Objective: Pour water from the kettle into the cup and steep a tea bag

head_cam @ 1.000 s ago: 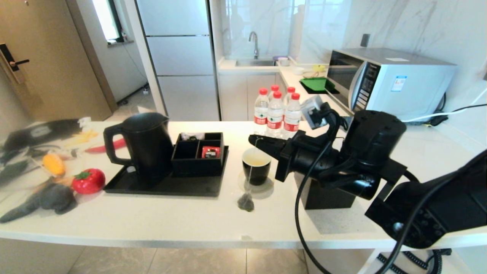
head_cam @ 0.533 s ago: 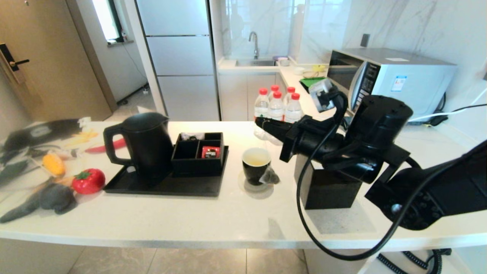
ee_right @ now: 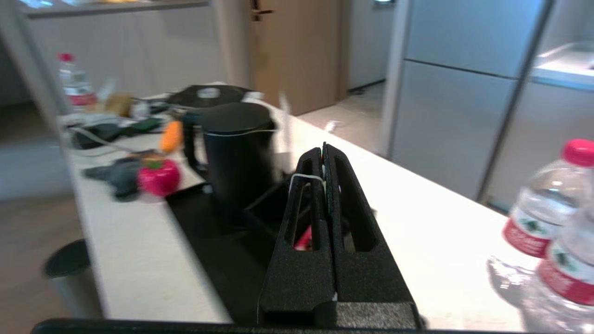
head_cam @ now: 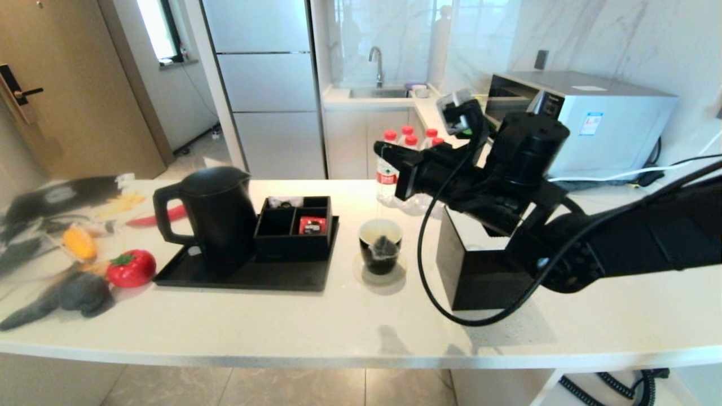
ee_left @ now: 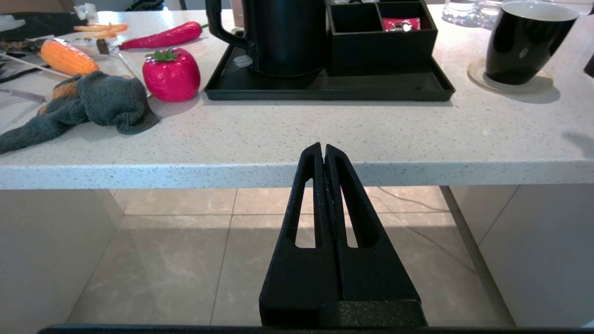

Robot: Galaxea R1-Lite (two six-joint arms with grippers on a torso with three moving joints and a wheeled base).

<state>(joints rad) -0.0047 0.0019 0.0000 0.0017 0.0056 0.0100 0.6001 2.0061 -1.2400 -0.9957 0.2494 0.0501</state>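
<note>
The right gripper hung in the air above the cup, in front of the bottles, its fingers pressed together on the thin white string of the tea bag. In the right wrist view the string crossed the closed fingertips. The tea bag itself dangled at the cup's mouth, a dark blurred lump against the white inside; whether it was touching the water could not be told. The cup stood on a round coaster on the counter, between the tray and a black box with a white top.

The kettle stood upright on the left part of the black tray, handle facing the robot's left, lid down. Just beside it on the tray sat a black divided organizer with a small red packet in one compartment.

The left gripper was parked in front of the counter's front edge, over the tiled floor, its fingers closed on nothing.

On the counter's left end lay a red toy tomato, a grey cloth, a toy corn cob and a red chili. A microwave stood at the far right.
</note>
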